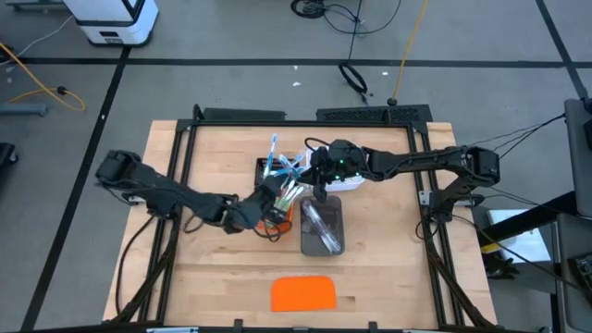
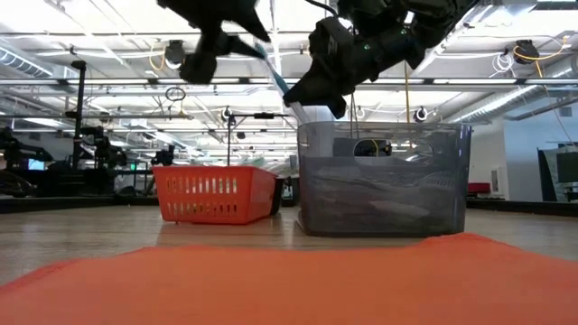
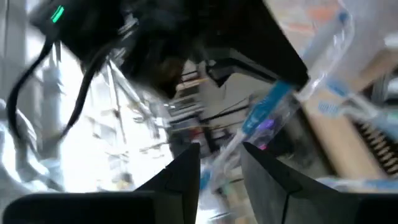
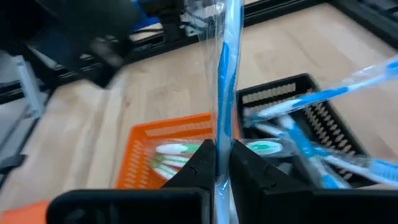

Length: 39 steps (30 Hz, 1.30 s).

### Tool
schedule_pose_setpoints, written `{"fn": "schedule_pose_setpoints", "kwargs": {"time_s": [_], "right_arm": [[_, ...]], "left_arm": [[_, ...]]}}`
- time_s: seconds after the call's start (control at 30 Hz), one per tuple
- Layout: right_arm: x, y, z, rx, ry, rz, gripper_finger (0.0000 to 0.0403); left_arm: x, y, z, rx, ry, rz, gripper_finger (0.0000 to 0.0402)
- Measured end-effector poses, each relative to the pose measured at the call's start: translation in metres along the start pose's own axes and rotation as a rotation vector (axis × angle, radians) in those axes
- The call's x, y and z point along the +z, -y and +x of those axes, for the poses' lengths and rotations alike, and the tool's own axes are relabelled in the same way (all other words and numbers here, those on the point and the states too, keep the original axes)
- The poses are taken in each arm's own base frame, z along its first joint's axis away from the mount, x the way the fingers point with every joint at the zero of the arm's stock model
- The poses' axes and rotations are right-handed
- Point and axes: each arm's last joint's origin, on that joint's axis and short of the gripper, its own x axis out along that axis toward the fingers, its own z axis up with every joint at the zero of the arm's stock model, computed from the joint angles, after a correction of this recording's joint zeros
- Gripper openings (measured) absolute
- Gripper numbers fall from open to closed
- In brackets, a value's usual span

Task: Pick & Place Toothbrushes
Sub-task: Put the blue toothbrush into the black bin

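Observation:
A blue toothbrush in clear wrap (image 4: pixel 225 68) (image 2: pixel 274 70) hangs in the air above the trays, slanting between my two grippers. My right gripper (image 4: pixel 222 155), over the black tray's far right (image 1: pixel 319 176), is shut on it. My left gripper (image 3: pixel 221 165), above the orange tray (image 1: pixel 276 199), has the same toothbrush (image 3: pixel 267 115) between its fingers. More blue toothbrushes (image 4: pixel 311 124) lie in the black tray, and green ones (image 4: pixel 177 149) lie in the orange tray. My left gripper has the wrapped toothbrush's shaft (image 3: pixel 214 163) between its two fingers, coming level from the table's left; the view is blurred and shows no more. My right gripper pinches the wrapped handle (image 4: pixel 222 140) between its two fingers, coming from the table's right and slightly downward. The toothbrush is lifted clear of the trays.
A grey tray (image 1: pixel 322 229) with pale toothbrushes stands just near of the grippers, and a white tray (image 1: pixel 347 182) is to the right. A flat orange slab (image 1: pixel 303 293) lies near the front edge. In the low view the orange tray (image 2: pixel 215 194) stands left of the grey tray (image 2: pixel 384 181).

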Motion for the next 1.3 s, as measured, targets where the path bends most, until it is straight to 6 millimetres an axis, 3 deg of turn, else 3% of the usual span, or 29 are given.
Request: {"fn": "schedule_pose_setpoints", "kwargs": {"time_s": [0.1,0.27,0.57,0.67,0.8,0.97,1.3], "right_arm": [[0.000,-0.001,0.000,0.036,-0.002,0.007,0.0016],[0.000,-0.004,0.001,0.048,-0.004,0.004,0.0016],[-0.001,-0.004,0.001,0.041,-0.011,-0.001,0.0016],[-0.001,-0.004,0.001,0.042,-0.010,-0.003,0.0016],[-0.001,-0.004,0.001,0.046,-0.012,-0.003,0.0016],[-0.001,-0.004,0.000,0.045,-0.010,-0.006,0.0017],[-0.006,0.002,0.000,0.028,-0.062,0.008,0.0127]], "left_arm": [[0.010,0.011,0.014,-0.012,-0.040,0.137,0.0118],[0.014,0.013,0.035,-0.032,-0.105,0.155,0.0118],[0.006,0.011,0.049,-0.069,-0.139,0.196,0.0116],[0.006,0.011,0.048,-0.069,-0.138,0.201,0.0091],[0.007,0.012,0.046,-0.071,-0.160,0.217,0.0019],[0.007,0.012,0.046,-0.070,-0.175,0.198,0.0013],[0.005,0.011,0.046,-0.050,-0.234,0.066,0.0003]]}}
